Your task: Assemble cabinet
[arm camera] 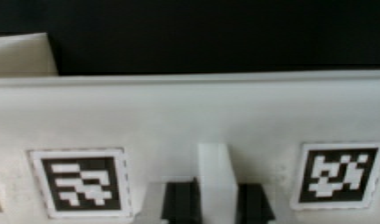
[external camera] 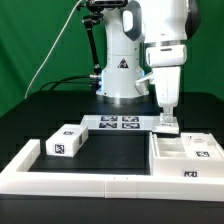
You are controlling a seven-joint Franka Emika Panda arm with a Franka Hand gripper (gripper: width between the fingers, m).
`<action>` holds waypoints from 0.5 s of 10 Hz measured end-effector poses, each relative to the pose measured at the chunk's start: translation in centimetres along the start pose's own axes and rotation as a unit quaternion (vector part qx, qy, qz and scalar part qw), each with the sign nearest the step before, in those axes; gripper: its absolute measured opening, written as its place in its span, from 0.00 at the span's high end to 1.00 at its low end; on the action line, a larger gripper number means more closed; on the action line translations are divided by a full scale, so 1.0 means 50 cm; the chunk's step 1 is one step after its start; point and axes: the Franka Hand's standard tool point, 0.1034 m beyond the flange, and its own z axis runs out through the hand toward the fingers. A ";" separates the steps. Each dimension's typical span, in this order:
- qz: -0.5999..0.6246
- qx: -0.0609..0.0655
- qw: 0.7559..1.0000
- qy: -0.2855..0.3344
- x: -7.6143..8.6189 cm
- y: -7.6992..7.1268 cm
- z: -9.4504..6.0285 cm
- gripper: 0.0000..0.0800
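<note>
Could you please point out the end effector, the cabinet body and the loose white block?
end effector [external camera: 168, 125]: exterior view, midway between its fingertips.
cabinet body [external camera: 178, 156]: exterior view, on its white upper face.
loose white block [external camera: 62, 147]: exterior view, on its tagged front face.

In the exterior view the arm [external camera: 150, 40] runs off the top edge, and the cabinet [external camera: 190, 150] is cut by the exterior view's right edge. The gripper [external camera: 168, 122] is too small there to tell whether its tips pinch anything, and the tags [external camera: 66, 147] are too small to read. The wrist view is blurred. Its patterns smear, the dark fingers [arm camera: 176, 202] run off the picture's edge, and whether they press the white ridge [arm camera: 213, 172] between them cannot be told.
</note>
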 end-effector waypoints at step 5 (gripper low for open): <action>0.000 0.005 1.000 -0.004 -0.016 0.028 0.005 0.91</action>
